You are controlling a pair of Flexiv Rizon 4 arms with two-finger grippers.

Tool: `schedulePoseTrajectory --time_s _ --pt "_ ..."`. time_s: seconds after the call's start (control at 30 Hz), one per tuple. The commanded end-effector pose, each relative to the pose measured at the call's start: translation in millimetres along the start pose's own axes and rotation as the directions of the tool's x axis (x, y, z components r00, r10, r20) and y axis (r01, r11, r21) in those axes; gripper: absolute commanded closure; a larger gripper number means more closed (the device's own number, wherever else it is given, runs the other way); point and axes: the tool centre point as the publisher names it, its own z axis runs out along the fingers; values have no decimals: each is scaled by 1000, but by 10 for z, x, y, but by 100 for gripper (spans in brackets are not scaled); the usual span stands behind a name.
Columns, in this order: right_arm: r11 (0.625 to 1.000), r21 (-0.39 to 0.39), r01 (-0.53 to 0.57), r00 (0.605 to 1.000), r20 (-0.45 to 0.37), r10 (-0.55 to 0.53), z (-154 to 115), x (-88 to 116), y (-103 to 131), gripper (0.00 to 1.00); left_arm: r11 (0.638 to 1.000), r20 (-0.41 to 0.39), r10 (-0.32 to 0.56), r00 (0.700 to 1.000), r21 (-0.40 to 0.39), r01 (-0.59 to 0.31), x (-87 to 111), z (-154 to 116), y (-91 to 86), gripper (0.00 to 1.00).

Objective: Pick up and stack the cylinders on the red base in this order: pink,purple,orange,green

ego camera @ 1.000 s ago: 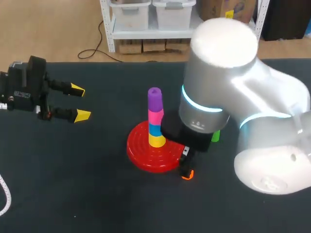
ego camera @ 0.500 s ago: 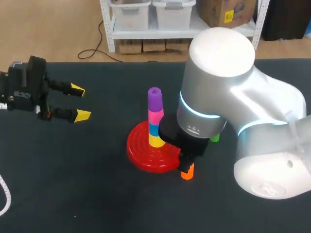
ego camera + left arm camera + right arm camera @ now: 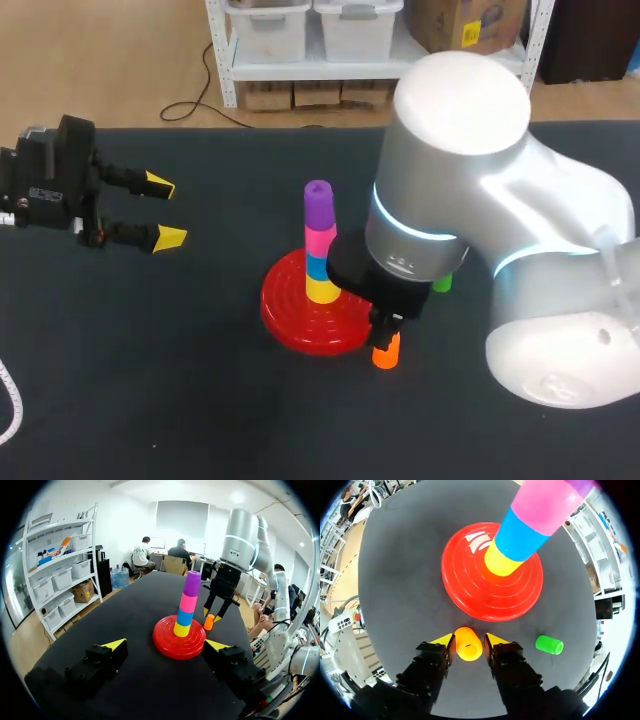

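Observation:
The red base (image 3: 296, 322) carries a stack of yellow, blue, pink (image 3: 320, 243) and purple (image 3: 318, 205) cylinders, upright. The orange cylinder (image 3: 468, 643) stands just in front of the base, and my right gripper (image 3: 469, 640) is shut on it, a yellow tip against each side. From the left wrist view the orange cylinder (image 3: 209, 622) sits under the right arm, beside the base (image 3: 169, 647). The green cylinder (image 3: 549, 644) stands upright beside the right gripper. My left gripper (image 3: 165, 212) hangs open and empty at the far left, pointing at the stack.
The black table (image 3: 150, 390) has bare room in front of and left of the base. My right arm's big silver body (image 3: 470, 200) hides the table to the right of the stack, with only a bit of the green cylinder (image 3: 442, 284) showing.
My right gripper's fingers have come together onto the orange cylinder, which now stands more upright in view. The left arm has not moved.

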Motion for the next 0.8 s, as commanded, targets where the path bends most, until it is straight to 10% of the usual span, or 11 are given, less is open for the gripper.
schedulePoseTrajectory --time_s 0.03,0.8 --pt "1000 1 1 1000 8 -1 -24 26 12 62 1000 5 2 1000 -1 -2 13 4 0 0" --pt "1000 -9 -4 1000 3 4 0 65 56 65 1000 5 2 1000 -1 -2 13 4 0 0"
